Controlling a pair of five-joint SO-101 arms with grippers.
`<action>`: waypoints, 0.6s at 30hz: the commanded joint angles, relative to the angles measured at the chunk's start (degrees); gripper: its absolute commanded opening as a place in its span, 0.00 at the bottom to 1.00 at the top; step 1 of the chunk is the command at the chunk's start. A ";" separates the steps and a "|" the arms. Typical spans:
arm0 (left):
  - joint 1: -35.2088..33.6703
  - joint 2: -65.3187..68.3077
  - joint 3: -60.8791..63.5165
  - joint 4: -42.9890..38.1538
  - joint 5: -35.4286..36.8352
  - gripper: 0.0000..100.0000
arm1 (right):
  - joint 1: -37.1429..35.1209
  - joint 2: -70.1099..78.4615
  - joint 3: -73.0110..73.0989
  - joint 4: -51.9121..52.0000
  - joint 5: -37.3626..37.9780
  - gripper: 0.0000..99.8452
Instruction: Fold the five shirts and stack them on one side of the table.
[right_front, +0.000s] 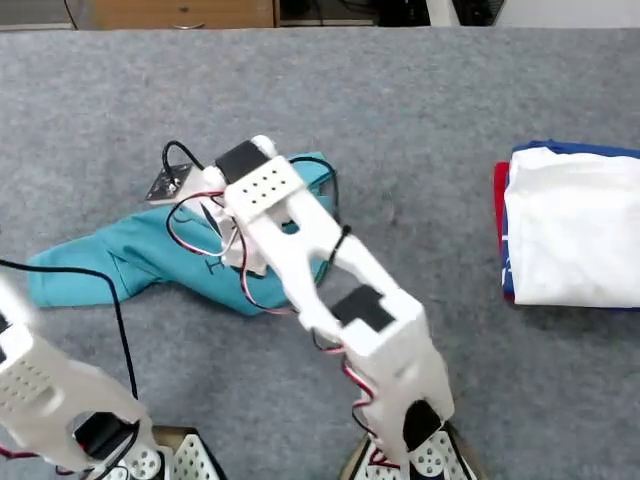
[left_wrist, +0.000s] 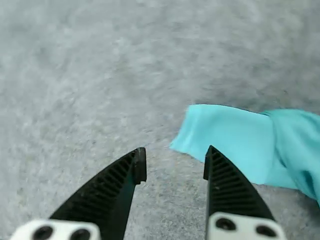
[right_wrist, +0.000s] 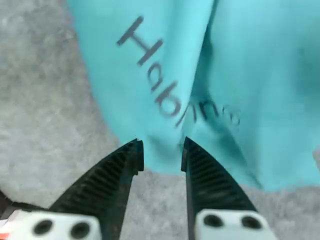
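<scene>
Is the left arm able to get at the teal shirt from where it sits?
Probably yes: the left hand is open, and only bare grey table lies between it and the near end of the teal shirt.

One shirt (right_front: 120, 262) left of centre on the table (right_front: 450, 110); shirt stack (right_front: 575, 225) at its right edge

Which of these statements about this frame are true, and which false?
1. The teal shirt lies loose on the table, apart from the stack. True.
2. The stack has a red top. False: its top is white.
3. The right gripper is shut on the teal shirt. False: its fingers stand apart at the shirt's edge.
4. The left gripper is open near one end of the teal shirt. True.
</scene>
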 joint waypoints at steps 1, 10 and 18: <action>-2.90 -3.03 -1.32 0.70 0.79 0.20 | -0.57 4.88 -7.43 0.18 -0.18 0.14; -4.48 -3.03 -0.44 0.62 0.53 0.20 | 9.45 10.95 -16.66 3.60 3.08 0.00; -4.31 -3.03 3.34 0.62 0.44 0.20 | 20.44 11.91 -29.32 0.18 15.03 0.00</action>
